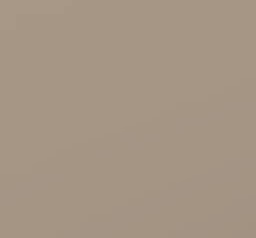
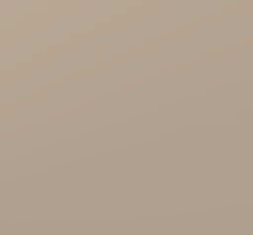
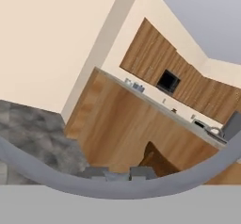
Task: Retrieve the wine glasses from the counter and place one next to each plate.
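In the hand view my gripper [image 3: 117, 174] has its two dark fingertips [image 3: 94, 172] close together, shut on a translucent grey-blue wine glass. A small piece of the glass [image 3: 116, 176] sits between the tips. A curved grey band of the glass [image 3: 42, 170] sweeps across the lower part of the view. Beyond it, far off, runs a long bar top [image 3: 155, 104] over a plain wood front [image 3: 122, 124]. Small greyish things [image 3: 134, 86] lie near its end, too small to identify. The plates cannot be made out.
A plain beige-brown surface [image 1: 128, 110] faces both base cameras up close [image 2: 126, 108]. The hand view shows dark mottled floor [image 3: 33, 129], a cream wall [image 3: 47, 39], a brown seat [image 3: 157, 162] by the bar, and wooden wall cabinets [image 3: 155, 53] with a dark built-in oven [image 3: 168, 81].
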Controlling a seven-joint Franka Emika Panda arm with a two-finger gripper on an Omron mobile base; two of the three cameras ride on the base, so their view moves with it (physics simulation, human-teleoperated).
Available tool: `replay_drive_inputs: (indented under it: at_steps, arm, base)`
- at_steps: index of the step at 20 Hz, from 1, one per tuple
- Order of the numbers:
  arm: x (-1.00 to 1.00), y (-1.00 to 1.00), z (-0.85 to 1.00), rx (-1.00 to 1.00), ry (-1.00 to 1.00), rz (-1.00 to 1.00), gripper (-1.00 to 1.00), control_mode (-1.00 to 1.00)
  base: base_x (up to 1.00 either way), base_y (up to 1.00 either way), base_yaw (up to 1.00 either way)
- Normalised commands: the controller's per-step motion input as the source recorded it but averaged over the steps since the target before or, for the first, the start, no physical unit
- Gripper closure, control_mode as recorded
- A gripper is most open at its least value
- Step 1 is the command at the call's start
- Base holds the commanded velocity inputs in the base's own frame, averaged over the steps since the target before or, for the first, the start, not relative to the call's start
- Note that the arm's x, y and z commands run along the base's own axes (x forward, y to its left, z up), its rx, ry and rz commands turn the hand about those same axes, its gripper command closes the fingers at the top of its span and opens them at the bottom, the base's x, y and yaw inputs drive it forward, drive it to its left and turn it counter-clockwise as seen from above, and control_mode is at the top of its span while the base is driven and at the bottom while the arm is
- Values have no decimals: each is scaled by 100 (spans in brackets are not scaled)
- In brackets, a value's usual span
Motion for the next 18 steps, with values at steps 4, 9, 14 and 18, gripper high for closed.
replay_drive_inputs:
  at_steps: [4,9,14,18]
  arm:
    - [0,0,0,0,0,0,100,100]
    - [0,0,0,0,0,0,100,100]
    - [0,0,0,0,0,0,100,100]
    - [0,0,0,0,0,0,100,100]
  base:
    - [26,29,-19]
    - [69,18,-10]
    - [73,67,-11]
    - [48,64,-1]
